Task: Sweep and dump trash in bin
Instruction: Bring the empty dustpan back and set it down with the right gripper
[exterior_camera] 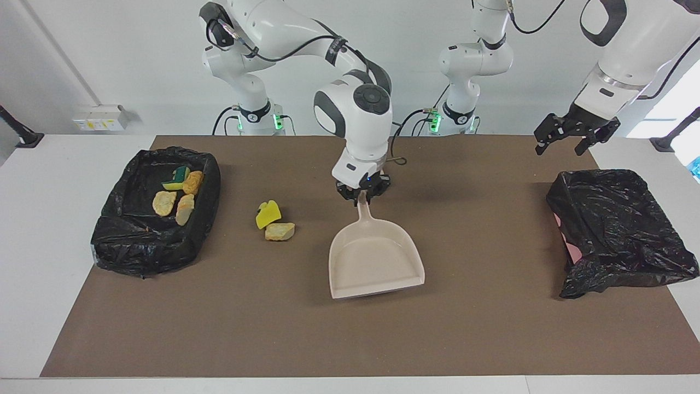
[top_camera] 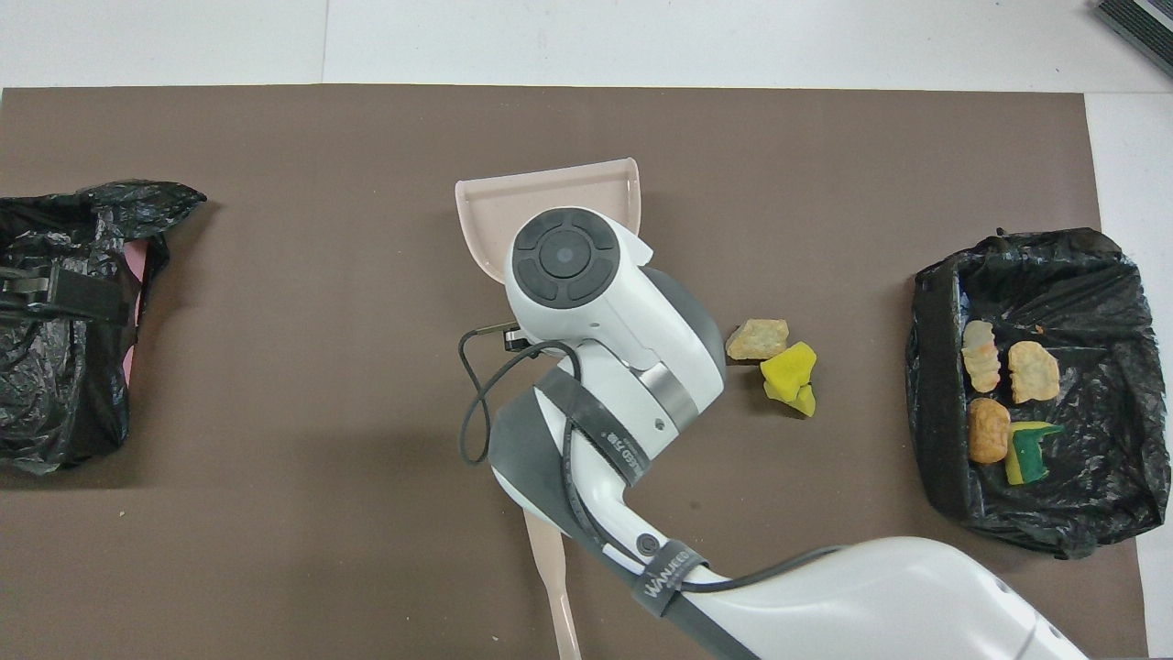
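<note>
My right gripper (exterior_camera: 361, 196) is shut on the handle of the beige dustpan (exterior_camera: 375, 262), which hangs low over the middle of the mat with its pan empty. In the overhead view the right arm covers most of the dustpan (top_camera: 550, 194). Two pieces of trash lie on the mat between the dustpan and the bin: a yellow sponge piece (exterior_camera: 268, 214) (top_camera: 788, 374) and a tan lump (exterior_camera: 279, 231) (top_camera: 757, 338). The black-bagged bin (exterior_camera: 109, 235) (top_camera: 935, 367) at the right arm's end holds several scraps. My left gripper (exterior_camera: 560, 146) waits open in the air at its own end.
A second black-bagged bin (exterior_camera: 618, 230) (top_camera: 55, 403) lies at the left arm's end, below the left gripper. The beige brush handle (top_camera: 553, 587) shows near the robots' edge, partly under the right arm. A brown mat (exterior_camera: 273, 328) covers the table.
</note>
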{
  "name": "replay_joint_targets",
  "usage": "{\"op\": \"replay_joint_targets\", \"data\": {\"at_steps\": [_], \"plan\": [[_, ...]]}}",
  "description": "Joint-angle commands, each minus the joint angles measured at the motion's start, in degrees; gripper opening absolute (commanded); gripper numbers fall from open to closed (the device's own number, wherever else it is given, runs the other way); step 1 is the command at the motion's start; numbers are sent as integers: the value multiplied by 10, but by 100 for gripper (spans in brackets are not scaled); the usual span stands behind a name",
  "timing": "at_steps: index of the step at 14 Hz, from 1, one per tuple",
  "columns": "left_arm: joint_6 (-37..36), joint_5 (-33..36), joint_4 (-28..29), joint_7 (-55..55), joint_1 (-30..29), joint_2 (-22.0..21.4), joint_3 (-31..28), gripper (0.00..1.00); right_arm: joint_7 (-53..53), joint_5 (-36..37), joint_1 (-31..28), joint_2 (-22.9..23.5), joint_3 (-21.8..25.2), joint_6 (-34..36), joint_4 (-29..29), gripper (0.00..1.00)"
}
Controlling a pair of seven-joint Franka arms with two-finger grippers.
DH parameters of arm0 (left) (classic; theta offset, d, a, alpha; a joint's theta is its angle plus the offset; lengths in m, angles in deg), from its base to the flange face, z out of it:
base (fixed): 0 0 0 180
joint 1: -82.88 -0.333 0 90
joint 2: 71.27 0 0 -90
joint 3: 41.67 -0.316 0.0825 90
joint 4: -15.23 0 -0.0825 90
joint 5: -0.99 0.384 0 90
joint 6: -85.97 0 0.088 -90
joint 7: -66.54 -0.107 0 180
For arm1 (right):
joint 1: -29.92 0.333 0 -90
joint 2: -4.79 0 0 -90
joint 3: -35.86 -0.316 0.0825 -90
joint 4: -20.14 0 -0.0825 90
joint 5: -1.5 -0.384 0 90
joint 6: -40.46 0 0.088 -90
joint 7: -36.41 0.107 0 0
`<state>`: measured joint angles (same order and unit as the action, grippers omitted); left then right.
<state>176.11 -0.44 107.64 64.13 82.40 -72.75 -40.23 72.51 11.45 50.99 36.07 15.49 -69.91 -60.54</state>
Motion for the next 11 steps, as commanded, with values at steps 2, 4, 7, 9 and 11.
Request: {"op": "replay_joint_targets", "data": {"at_steps": [2,4,7,9,11], "plan": [[-10,9,-8,-3,-6,2,1,100,48,-9,15,50,3,-34,36,0],[-10,10,-8,-3,-6,2,1,100,69,-8,18,63,2,-54,31,0],[-10,10,-8,-3,-5,2,1,100,68,-8,15,62,2,-58,26,25],[-10,10,-8,-3,-6,2,1,100,67,3,18,57,2,-57,6,97],[-10,9,-8,-3,-6,2,1,100,71,8,12,20,1,-56,-23,100]]}}
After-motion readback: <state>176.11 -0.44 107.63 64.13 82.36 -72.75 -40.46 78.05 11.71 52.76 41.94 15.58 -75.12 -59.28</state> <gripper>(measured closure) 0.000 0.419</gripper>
